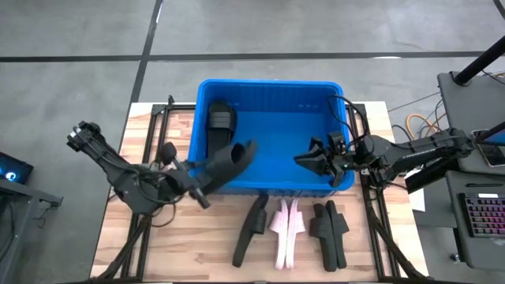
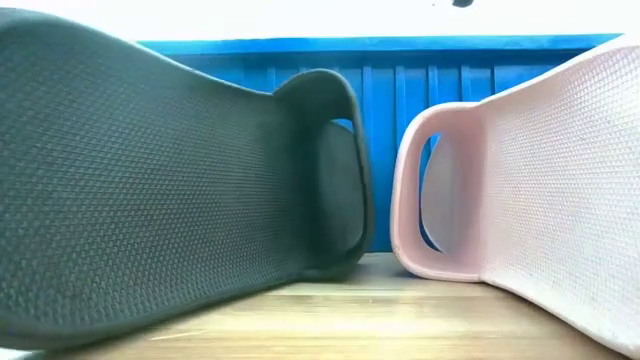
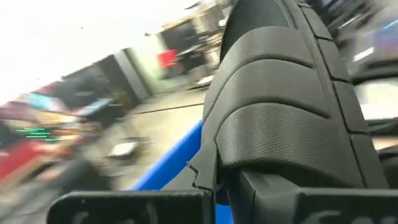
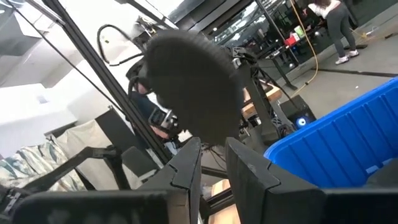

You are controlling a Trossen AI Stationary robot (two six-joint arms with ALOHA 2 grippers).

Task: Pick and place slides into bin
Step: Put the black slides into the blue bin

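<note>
My left gripper (image 1: 201,177) is shut on a black slide (image 1: 230,160), held above the near left part of the blue bin (image 1: 268,88); the same slide (image 3: 280,106) fills the left wrist view. Another black slide (image 1: 221,118) lies inside the bin at its far left. My right gripper (image 1: 304,160) hovers over the bin's near right part, its fingers (image 4: 186,163) a narrow gap apart with nothing between them. On the table in front of the bin lie a black slide (image 1: 252,229), a pink pair (image 1: 286,229) and black slides (image 1: 330,233). My left gripper pinches the black slide by its end nearest the arm (image 1: 209,171), coming roughly level from the table's left. The slide sticks out past the fingers along their line, lifted clear, its free end (image 1: 246,150) over the bin's inside. The gripper hides the exact place of contact.
The bin's near wall (image 1: 260,189) stands between the held slide and the slides on the table. In the low view a black slide (image 2: 150,190) and a pink slide (image 2: 520,190) lie close in front of the bin's ribbed wall (image 2: 385,100). A person stands far off in the room (image 4: 333,25).
</note>
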